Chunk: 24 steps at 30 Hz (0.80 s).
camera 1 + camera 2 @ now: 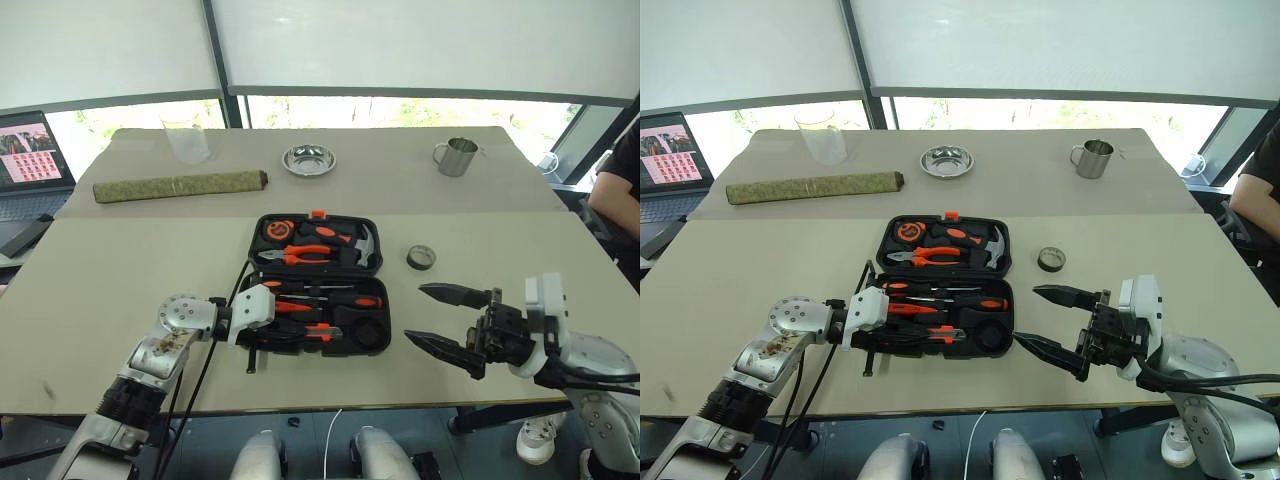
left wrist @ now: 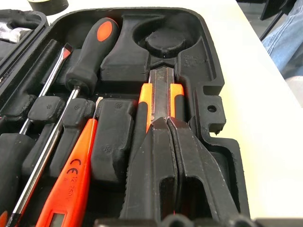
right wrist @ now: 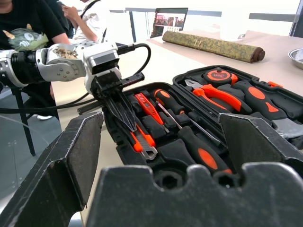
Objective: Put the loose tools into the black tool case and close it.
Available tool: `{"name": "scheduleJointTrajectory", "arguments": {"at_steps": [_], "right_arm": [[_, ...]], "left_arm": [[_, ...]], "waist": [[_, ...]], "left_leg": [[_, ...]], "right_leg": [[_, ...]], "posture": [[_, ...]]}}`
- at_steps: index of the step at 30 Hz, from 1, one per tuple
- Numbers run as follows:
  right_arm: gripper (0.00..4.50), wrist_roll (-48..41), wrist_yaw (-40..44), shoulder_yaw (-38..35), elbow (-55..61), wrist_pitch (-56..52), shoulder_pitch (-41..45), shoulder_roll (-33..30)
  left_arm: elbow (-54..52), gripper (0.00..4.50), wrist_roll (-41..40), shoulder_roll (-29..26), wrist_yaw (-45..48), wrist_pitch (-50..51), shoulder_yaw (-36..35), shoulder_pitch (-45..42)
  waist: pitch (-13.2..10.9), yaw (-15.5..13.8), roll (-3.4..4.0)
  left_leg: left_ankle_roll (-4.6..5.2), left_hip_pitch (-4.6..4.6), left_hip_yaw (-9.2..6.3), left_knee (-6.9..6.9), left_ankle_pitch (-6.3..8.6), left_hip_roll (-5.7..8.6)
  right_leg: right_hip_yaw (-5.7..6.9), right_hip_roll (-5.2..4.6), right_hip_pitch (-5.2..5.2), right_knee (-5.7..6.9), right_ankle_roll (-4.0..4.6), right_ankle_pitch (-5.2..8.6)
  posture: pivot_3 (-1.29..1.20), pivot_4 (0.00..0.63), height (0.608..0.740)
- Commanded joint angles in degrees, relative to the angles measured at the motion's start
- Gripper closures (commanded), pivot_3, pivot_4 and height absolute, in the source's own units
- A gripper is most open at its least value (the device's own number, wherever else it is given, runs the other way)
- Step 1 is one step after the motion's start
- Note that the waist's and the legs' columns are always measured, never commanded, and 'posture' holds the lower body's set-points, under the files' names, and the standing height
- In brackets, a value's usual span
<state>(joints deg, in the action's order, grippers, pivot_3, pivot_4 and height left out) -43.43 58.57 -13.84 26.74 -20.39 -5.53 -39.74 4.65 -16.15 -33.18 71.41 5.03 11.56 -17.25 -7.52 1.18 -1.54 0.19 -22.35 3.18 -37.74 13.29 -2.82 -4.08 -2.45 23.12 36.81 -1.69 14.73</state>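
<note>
The black tool case (image 1: 390, 335) lies open in the middle of the table. In its near half lie two screwdrivers (image 1: 335, 300), an orange tester pen (image 2: 71, 184) and the orange-black utility knife (image 2: 161, 94). My left gripper (image 1: 290, 322) reaches into that half from the left. It is shut, with its tips resting on the knife and nothing between them. The round recess (image 2: 165, 42) past the knife is bare. The black tape roll (image 1: 421, 257) lies on the table right of the case. My right gripper (image 1: 415, 314) hovers open beside the case's right edge, near the roll.
The case's far half holds pliers (image 1: 300, 255), a hammer (image 1: 360, 240) and a tape measure (image 1: 275, 230). Further back stand a rolled green mat (image 1: 180, 185), a glass (image 1: 186, 137), a steel bowl (image 1: 308, 158) and a mug (image 1: 455, 156). A laptop (image 1: 30, 150) is far left, a person (image 1: 620, 180) at right.
</note>
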Motion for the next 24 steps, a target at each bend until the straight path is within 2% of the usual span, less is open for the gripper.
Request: {"name": "scheduleJointTrajectory", "arguments": {"at_steps": [1, 6, 9, 10, 14, 16, 19, 22, 24], "right_arm": [[0.0, -0.1, -0.5, -4.4, -0.9, 2.5, -1.1, 0.6], [0.0, 3.9, -1.7, -10.7, -5.8, 8.9, -6.7, 3.0], [0.0, 7.8, -2.5, -13.0, -10.7, 14.3, -8.1, 4.7], [0.0, 8.3, -3.0, -13.5, -12.3, 15.3, -8.0, 5.2], [0.0, 11.2, -3.6, -13.4, -18.1, 18.3, -6.3, 5.3], [0.0, 12.2, -3.5, -11.3, -19.0, 17.2, -1.8, 2.9], [0.0, 18.5, -8.5, -4.5, -21.3, 6.0, 9.2, -4.2], [0.0, 21.7, -3.9, 4.0, -26.3, 1.4, 20.9, -8.4], [0.0, 25.9, -0.9, 10.8, -32.0, -1.5, 29.5, -10.0]], "left_arm": [[-3.5, 3.38, -8.7, 0.1, -1.3, 3.2, -8.5, 2.2], [-11.4, 1.54, -17.8, -4.0, -4.0, 6.8, -22.1, 8.5], [-12.4, 0.22, -23.9, -5.1, -1.9, 6.5, -29.9, 12.3], [-12.4, 0.02, -25.2, -6.0, -1.4, 7.5, -31.5, 13.0], [-10.8, 0.02, -26.5, -10.5, 1.9, 10.5, -33.4, 14.1], [-9.5, 0.02, -26.0, -11.8, 3.5, 10.7, -32.9, 13.6], [-8.4, 0.02, -25.1, -11.1, 3.7, 10.0, -31.6, 12.0], [-8.1, 0.02, -24.1, -8.8, 2.2, 8.6, -30.4, 10.1], [-8.1, 0.02, -23.3, -7.5, 1.3, 8.1, -29.3, 9.0]], "waist": [[-0.2, 0.0, -0.12], [-0.4, -0.3, -0.37], [-0.4, -0.3, -0.29], [-0.4, -0.3, -0.31], [-0.5, -0.5, -0.39], [-0.6, -0.4, -0.32], [-0.8, 0.3, -0.09], [-0.9, 0.5, -0.19], [-0.9, 0.5, -0.25]], "left_leg": [[0.0, -0.04, -0.01, 0.0, 0.0, -0.01], [-0.02, -0.31, -0.11, 0.0, 0.01, -0.04], [-0.05, -0.31, -0.04, 0.0, 0.04, -0.01], [-0.06, -0.3, -0.01, -0.01, 0.04, -0.01], [-0.06, -0.28, 0.01, -0.05, 0.04, 0.01], [-0.06, -0.26, 0.05, -0.05, 0.04, 0.01], [-0.06, -0.16, 0.24, -0.08, 0.04, 0.01], [-0.06, -0.15, 0.22, -0.06, 0.04, -0.01], [-0.05, -0.17, 0.16, -0.01, 0.04, -0.06]], "right_leg": [[0.0, 0.0, 0.05, 0.01, 0.0, 0.0], [0.11, -0.03, 0.23, -0.03, 0.05, -0.03], [0.06, -0.19, 0.22, -0.04, 0.03, -0.02], [0.04, -0.21, 0.22, -0.05, 0.02, -0.03], [0.09, -0.17, 0.2, -0.04, -0.09, 0.04], [0.08, -0.18, 0.2, -0.04, -0.08, 0.05], [-0.1, -0.18, 0.23, -0.04, 0.0, -0.01], [-0.07, -0.08, 0.26, -0.01, 0.07, -0.08], [-0.02, 0.01, 0.28, 0.01, 0.43, -0.21]], "posture": [[0.0, 0.15, 0.74], [0.0, 0.15, 0.74], [0.0, 0.15, 0.74], [0.0, 0.15, 0.74], [0.0, 0.15, 0.74], [0.0, 0.15, 0.74], [0.0, 0.15, 0.74], [0.0, 0.15, 0.74], [0.0, 0.15, 0.74]]}}
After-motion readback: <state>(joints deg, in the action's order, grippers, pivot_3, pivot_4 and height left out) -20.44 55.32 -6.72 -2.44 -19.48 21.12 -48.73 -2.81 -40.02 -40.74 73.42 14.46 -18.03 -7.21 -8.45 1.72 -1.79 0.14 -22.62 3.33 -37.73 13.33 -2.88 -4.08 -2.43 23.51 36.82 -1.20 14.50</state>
